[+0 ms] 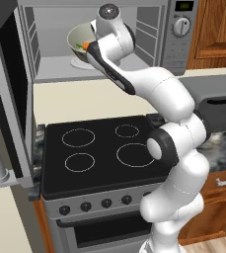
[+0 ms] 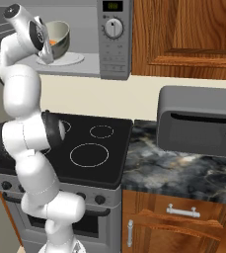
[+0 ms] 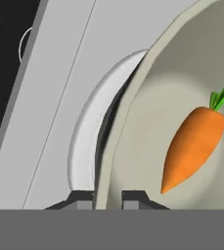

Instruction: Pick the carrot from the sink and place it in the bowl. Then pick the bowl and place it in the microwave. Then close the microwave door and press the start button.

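The pale grey-green bowl (image 1: 78,37) sits tilted inside the open microwave (image 1: 149,29), over the white turntable plate (image 1: 80,63). The orange carrot (image 3: 194,146) lies inside the bowl (image 3: 143,161), green tip up in the hand view. My gripper (image 3: 107,197) is shut on the bowl's near rim, one fingertip inside and one outside. In the base views the gripper (image 1: 92,50) reaches into the cavity from the front, and the bowl (image 2: 60,33) shows behind the wrist. The microwave door (image 1: 10,94) stands swung wide open at the left.
The control panel with its dial (image 2: 114,28) is on the microwave's right. Below lies a black four-ring cooktop (image 1: 102,150). A grey bread-box-like container (image 2: 201,123) stands on the marbled counter (image 2: 178,173) to the right, under wooden cabinets (image 2: 188,34).
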Robot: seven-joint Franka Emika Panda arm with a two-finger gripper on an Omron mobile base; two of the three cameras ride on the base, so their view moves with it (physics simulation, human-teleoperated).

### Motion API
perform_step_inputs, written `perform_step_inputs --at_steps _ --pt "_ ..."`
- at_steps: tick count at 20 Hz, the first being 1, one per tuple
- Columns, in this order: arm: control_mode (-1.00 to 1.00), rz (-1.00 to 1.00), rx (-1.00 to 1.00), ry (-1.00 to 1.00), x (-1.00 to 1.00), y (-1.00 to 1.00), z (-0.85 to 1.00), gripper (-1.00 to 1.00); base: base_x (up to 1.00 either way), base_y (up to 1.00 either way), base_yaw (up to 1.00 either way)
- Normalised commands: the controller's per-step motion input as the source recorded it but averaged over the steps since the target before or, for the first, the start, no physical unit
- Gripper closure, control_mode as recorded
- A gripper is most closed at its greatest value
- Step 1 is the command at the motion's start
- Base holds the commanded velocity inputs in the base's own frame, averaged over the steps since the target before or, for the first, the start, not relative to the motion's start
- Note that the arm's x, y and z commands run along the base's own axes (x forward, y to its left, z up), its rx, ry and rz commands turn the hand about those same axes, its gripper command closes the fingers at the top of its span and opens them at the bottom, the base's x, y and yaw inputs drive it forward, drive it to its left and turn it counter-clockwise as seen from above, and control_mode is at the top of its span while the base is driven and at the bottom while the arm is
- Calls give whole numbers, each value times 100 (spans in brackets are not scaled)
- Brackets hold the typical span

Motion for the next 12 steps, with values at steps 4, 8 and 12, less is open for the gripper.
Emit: perform_step_inputs --at_steps 4,8,12 --pt "-100 0 0 0 2 0 -24 100 0 0 0" --pt "-100 0 0 0 -1 0 0 -100 0 0 0" --pt "-100 -1 0 0 -13 0 0 -100 0 0 0"
